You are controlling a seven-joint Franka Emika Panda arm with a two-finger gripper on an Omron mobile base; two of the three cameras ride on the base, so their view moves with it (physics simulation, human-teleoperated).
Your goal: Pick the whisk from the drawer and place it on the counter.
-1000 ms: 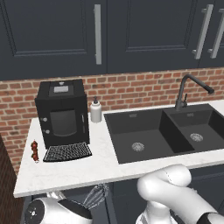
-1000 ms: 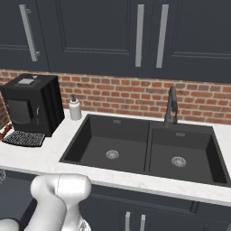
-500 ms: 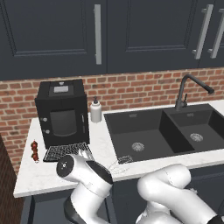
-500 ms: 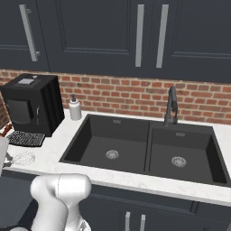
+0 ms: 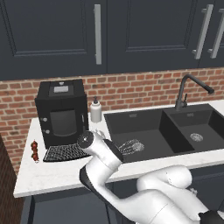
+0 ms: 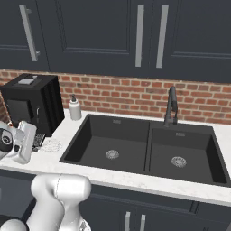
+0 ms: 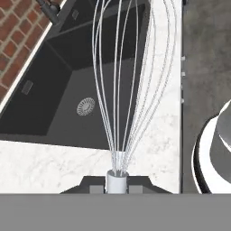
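I've got the tool (image 7: 117, 182) clenched on the whisk (image 7: 128, 85), gripping down at its short pale collar. Its long axis runs straight out from the tool, thin silver wire loops fanning away toward the black sink (image 7: 54, 99). From the left base, the whisk head (image 5: 131, 146) points right, lying roughly level above the front rim of the sink's left basin. White marbled tabletop (image 7: 54, 167) lies under it, smooth stone with a thick pale edge.
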